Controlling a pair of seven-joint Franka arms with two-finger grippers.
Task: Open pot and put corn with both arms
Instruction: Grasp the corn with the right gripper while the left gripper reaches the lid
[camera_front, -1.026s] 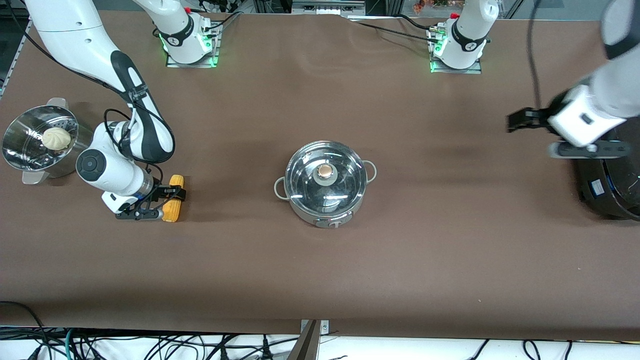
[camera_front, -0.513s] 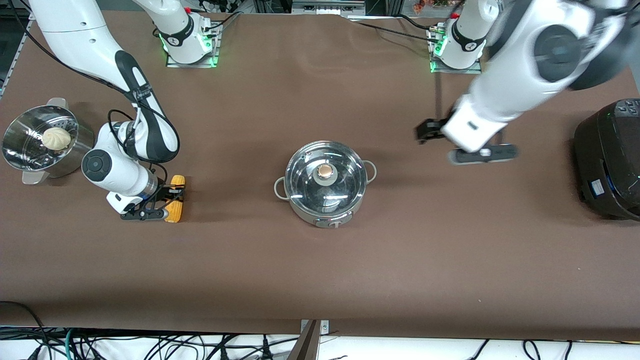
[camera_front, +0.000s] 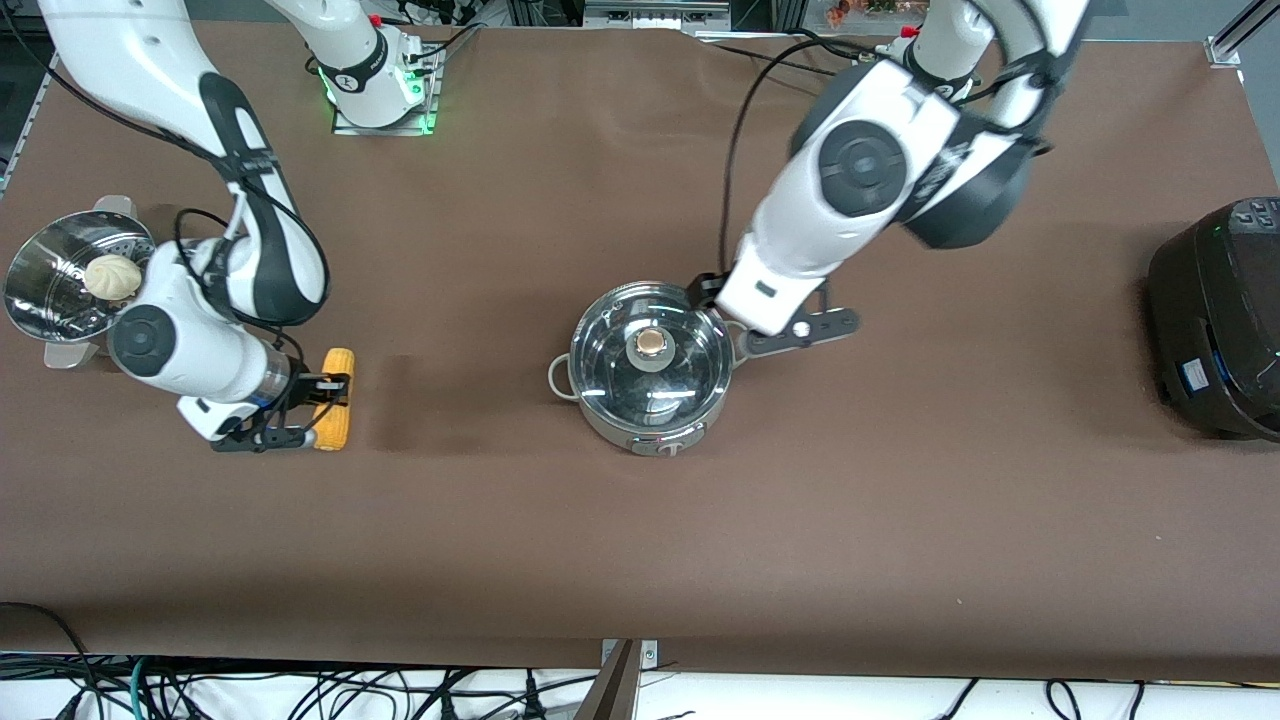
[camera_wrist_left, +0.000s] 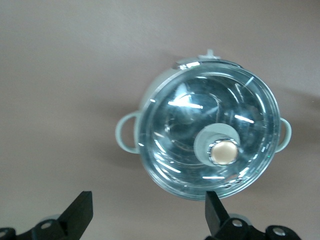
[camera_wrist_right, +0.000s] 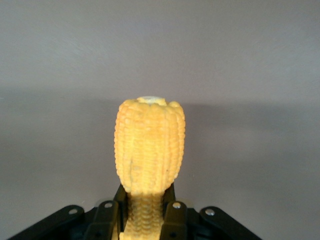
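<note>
The right gripper (camera_wrist_right: 142, 220) has its jaws clamped on the yellow-orange, finger-shaped corn cob (camera_front: 333, 398), pinching it partway along its length, and the right wrist view shows the cob sticking straight out from between the jaws. In the front view the cob looks low at the right arm's end of the brown bench (camera_front: 640, 560), but it's hard to say whether it's just off the surface or touching it.

The left gripper (camera_wrist_left: 145, 212) has its jaws spread wide with nothing in them. It hangs over the edge of the shiny round stainless-steel pot (camera_front: 650, 370), on the side toward the left arm's end. The left wrist view looks straight down on the round glass lid (camera_wrist_left: 210, 130) and its brass-coloured knob (camera_wrist_left: 223, 152), with the knob not yet between the jaws.

Progress-wise: the corn pickup looks done, or nearly. The lid sits on the pot, so opening hasn't happened. Left to do, by the look of it: line up on the knob, grip it, lift the lid away, then carry the corn across and drop it in.

Off to the sides: a perforated steel steamer bowl (camera_front: 50, 300) with a round white bun (camera_front: 112, 277) near the right arm, and a large black cooker (camera_front: 1215, 320) at the left arm's end.
</note>
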